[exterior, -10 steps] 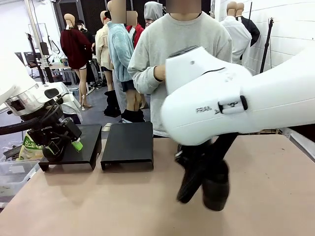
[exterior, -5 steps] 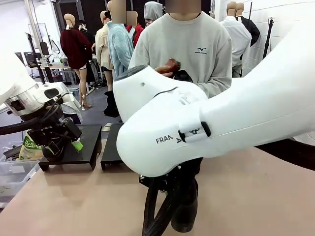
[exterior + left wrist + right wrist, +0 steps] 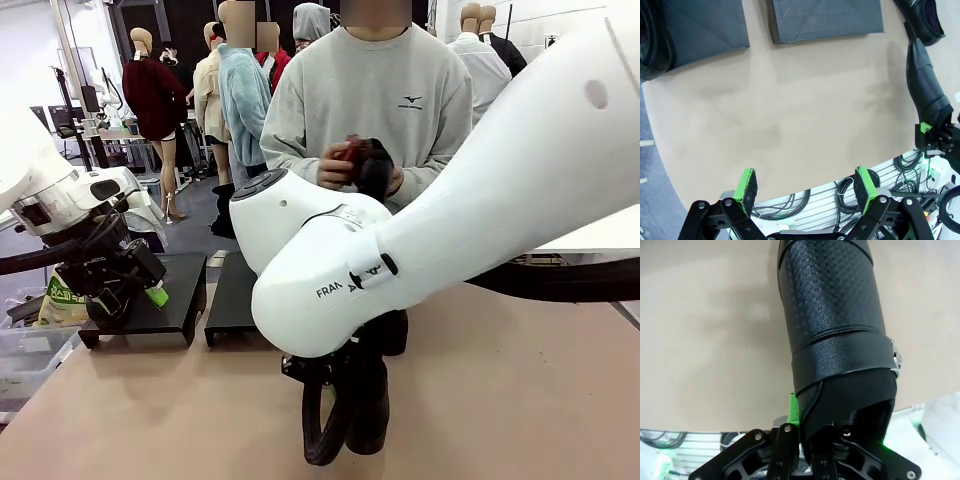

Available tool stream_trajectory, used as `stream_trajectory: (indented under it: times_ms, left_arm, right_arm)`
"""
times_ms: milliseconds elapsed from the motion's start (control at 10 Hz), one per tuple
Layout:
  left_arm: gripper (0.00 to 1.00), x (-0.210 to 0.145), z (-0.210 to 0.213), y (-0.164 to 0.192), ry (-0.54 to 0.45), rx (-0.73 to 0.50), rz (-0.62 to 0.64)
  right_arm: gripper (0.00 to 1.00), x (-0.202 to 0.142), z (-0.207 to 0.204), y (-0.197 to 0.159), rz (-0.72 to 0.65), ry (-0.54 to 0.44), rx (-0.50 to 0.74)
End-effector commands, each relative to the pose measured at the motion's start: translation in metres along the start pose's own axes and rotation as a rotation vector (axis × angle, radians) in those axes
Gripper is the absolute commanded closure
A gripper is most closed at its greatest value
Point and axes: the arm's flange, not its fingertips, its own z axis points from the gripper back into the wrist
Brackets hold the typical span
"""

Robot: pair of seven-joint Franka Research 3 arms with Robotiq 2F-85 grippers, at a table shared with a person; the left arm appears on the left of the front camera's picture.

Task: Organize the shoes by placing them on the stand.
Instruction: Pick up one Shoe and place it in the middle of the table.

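My right gripper hangs under the big white arm that crosses the middle, shut on a black shoe that points down just above the table. In the right wrist view that textured shoe runs up from the gripper, with one green pad pressed on its side. The person holds another black shoe at chest height in one hand and a reddish-brown thing in the other. My left gripper hovers open over the left black stand; a second stand sits to its right. The left wrist view shows its open fingers.
In the left wrist view both stands lie at the top, the held shoe at the right, and another shoe in the top right corner. A clear bin with a packet stands at the table's left edge.
My right arm has swung left and closer to the camera with the shoe, lowering it toward the table. The person still holds a shoe in one hand and a reddish-brown thing in the other. The left arm is still.
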Motion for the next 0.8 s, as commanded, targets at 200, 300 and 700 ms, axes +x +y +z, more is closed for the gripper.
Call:
stream_trajectory:
  times_ms: [200, 300, 700]
  left_arm:
    - [0.00, 0.001, 0.000, 0.002, 0.001, 0.013, -0.005]
    - [0.00, 0.001, 0.000, 0.002, 0.001, 0.013, -0.005]
    - [0.00, 0.001, 0.000, 0.002, 0.001, 0.013, -0.005]
  right_arm:
    - [1.00, 0.014, -0.020, 0.015, 0.066, 0.029, 0.042]
    - [1.00, 0.016, -0.025, 0.016, 0.070, 0.040, 0.050]
    - [0.77, 0.017, -0.039, 0.019, 0.070, 0.093, 0.064]
